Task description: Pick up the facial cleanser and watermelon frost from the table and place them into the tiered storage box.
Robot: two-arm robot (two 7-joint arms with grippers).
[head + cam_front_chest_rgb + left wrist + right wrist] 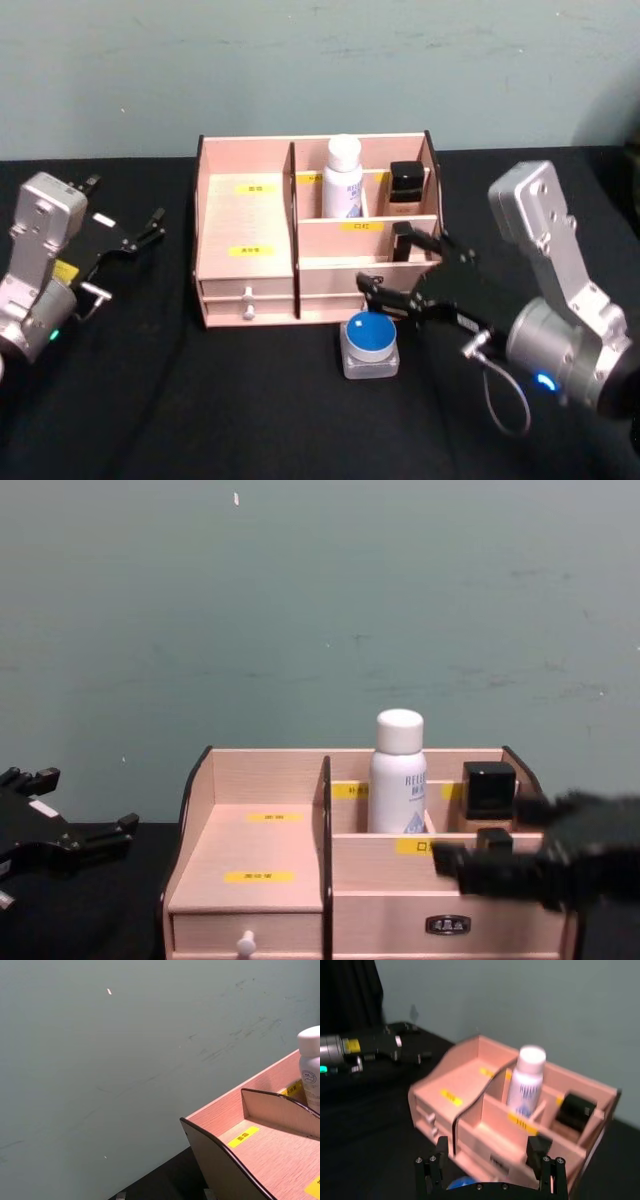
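1. The box (pixel 230 215) is a wide pale-wood organiser with dark edge trim. It has stepped open compartments, a white knob (pixel 245 942) low on its left front and an oval nameplate (pixel 445 924) on its right front. It stands mid-table (pixel 250 400), against the green wall.
2. One white bottle (pixel 343 178) stands upright in a rear compartment. One black cube (pixel 406 180) sits in the rear compartment to the right of it. One blue-lidded jar (pixel 370 343) rests on the table just in front of the box.
3. Five yellow labels on the box can be counted in the head view; their print is too small to read.
4. The right gripper (pixel 380 258) hovers over the box's front right part, above the jar. Its claw is spread and holds nothing.
5. The left gripper (pixel 128 200) hangs well to the left of the box, its claw also spread and empty.
6. In the chest view the right gripper is blurred and covers part of the box's right side. The right wrist view shows just a sliver of the jar's blue lid (pixel 460 1183) between the fingers (pixel 441 1147).
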